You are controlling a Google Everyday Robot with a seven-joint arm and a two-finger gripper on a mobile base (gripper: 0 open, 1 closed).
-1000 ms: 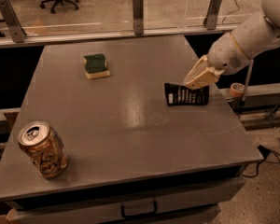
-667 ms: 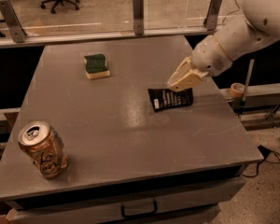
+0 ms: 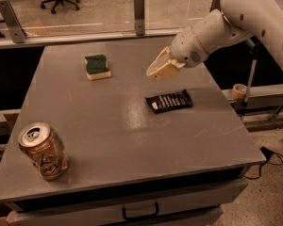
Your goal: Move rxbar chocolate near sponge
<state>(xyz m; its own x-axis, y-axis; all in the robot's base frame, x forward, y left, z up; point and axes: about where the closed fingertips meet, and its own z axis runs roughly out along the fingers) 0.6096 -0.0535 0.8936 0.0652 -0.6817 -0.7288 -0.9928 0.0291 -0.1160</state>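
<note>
The rxbar chocolate [image 3: 170, 100], a flat black wrapper with white lettering, lies flat on the grey table [image 3: 108, 131], right of centre. The sponge [image 3: 97, 66], dark green on a cream base, sits at the back left of the table, well apart from the bar. My gripper [image 3: 160, 69] hangs on the white arm just above and behind the bar, between bar and sponge, and is not touching the bar.
A tan soda can [image 3: 43, 150] stands upright near the table's front left corner. A small tape roll [image 3: 238, 90] rests on a ledge off the right edge. A railing with metal posts [image 3: 139, 12] runs behind the table.
The bar slid left across the table with my gripper on it. My gripper has since lifted off it and moved up and left; the bar now lies alone.
</note>
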